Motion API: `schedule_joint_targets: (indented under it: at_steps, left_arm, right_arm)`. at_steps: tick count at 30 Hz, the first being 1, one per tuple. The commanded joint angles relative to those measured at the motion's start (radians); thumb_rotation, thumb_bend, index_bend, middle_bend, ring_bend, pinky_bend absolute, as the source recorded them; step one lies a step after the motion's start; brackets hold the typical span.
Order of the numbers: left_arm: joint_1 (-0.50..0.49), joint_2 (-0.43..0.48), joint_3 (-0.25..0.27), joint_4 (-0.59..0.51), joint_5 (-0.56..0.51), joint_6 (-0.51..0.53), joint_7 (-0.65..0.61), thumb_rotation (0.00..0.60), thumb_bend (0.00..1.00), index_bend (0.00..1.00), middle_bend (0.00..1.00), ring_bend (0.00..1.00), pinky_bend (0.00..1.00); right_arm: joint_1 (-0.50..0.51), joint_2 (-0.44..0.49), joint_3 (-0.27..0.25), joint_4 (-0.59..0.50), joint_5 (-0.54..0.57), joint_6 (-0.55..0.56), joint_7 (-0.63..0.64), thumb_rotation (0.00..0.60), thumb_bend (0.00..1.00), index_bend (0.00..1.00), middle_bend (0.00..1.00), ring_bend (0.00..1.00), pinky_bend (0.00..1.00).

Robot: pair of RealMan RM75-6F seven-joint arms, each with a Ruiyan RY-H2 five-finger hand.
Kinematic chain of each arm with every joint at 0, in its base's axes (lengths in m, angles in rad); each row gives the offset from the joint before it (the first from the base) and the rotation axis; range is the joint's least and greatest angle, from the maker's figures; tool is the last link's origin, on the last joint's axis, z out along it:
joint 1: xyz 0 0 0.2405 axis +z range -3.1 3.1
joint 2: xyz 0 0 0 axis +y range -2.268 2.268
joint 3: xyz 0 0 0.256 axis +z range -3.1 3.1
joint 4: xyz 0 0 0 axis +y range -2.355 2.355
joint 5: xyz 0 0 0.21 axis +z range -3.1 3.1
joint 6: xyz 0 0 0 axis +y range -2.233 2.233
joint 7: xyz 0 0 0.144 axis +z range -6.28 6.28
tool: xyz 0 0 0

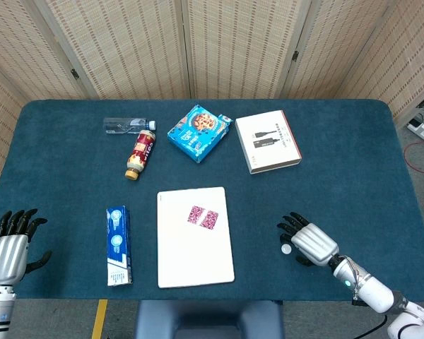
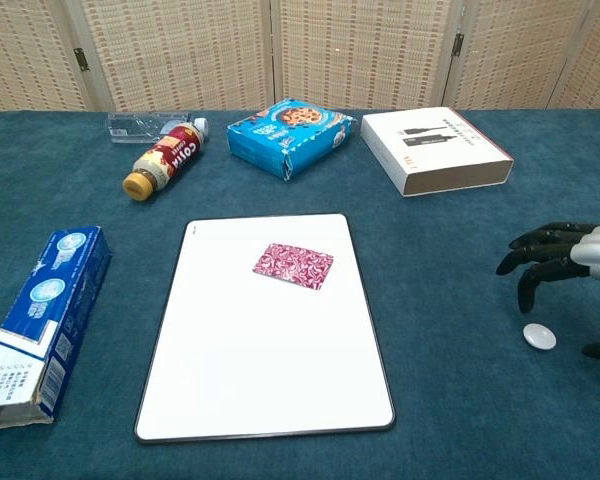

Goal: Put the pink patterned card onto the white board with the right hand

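right hand (image 2: 565, 262) cropped at 3 o'clock, fingers apart, empty | left hand (image 1: 8, 244) half-seen, spread | blue tabletop (image 1: 353, 176) | wicker screens (image 1: 233, 46) behind

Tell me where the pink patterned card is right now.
In both views the pink patterned card lies flat on the upper half of the white board, centre table, with the right hand well off to its right.

Card (image 2: 293, 266) on board (image 2: 265, 370); carton (image 2: 40, 325) left, right hand (image 1: 311, 241) right
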Motion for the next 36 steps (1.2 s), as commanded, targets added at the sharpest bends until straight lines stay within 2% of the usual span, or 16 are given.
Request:
schedule_joint_targets:
  at_steps: [1,36]
  left_arm:
    - [0.000,-0.001,0.001,0.000,-0.002,-0.002,-0.001,0.600,0.26,0.29,0.16,0.12,0.00]
    - [0.006,-0.005,0.007,0.031,-0.017,-0.004,-0.025,0.600,0.26,0.29,0.16,0.12,0.00]
  right_arm:
    - [0.000,-0.011,0.005,0.009,0.001,-0.015,-0.001,0.600,0.31,0.35,0.17,0.01,0.00]
    - [0.025,-0.068,0.059,0.051,0.009,-0.101,-0.027,0.600,0.31,0.43,0.19,0.01,0.00]
